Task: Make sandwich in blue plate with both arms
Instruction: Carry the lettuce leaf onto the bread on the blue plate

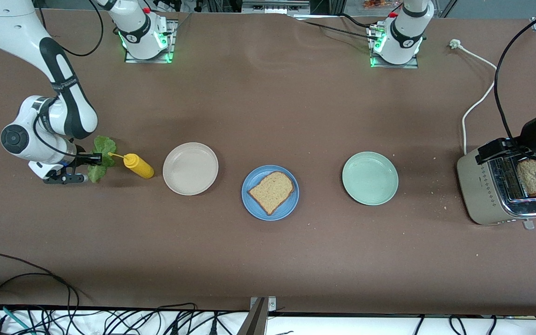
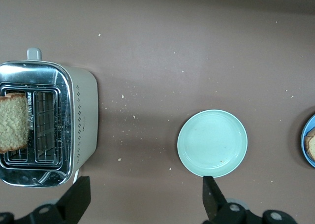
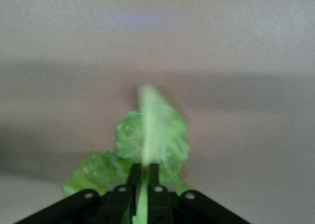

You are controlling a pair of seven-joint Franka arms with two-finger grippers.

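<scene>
your right gripper [image 3: 142, 177] was at the right arm's end of the table, low over the brown table [image 1: 268, 242], with its fingers pressed together on the pale rib of the lettuce leaf [image 3: 147, 135]. in the right wrist view you could see the two black fingers [image 3: 154, 177] pinching the leaf's stem edge-on, the ruffled green spreading out past them. in the front view the leaf sat just beside the yellow mustard bottle [image 1: 138, 166], whose nozzle pointed at it; whether the leaf was touching the table you could not tell.

your left gripper [image 2: 142, 197] hung over the table between the toaster [image 1: 500, 190] and the mint-green plate [image 1: 370, 178], its fingers [image 2: 210, 194] spread wide and holding nothing. the toaster stood at the left arm's end of the table, and one slice of bread in the toaster [image 2: 12, 123] stuck up from a slot. a white power cord [image 1: 475, 100] ran from the toaster toward the left arm's base.

the blue plate [image 1: 258, 204] lay in the middle of the row of plates, with one bread slice [image 1: 271, 191] flat on it. the off-white plate [image 1: 190, 168] lay beside it toward the right arm's end, the mint-green one toward the left arm's end, both with nothing on them. crumbs were scattered around the toaster and the mint-green plate.
</scene>
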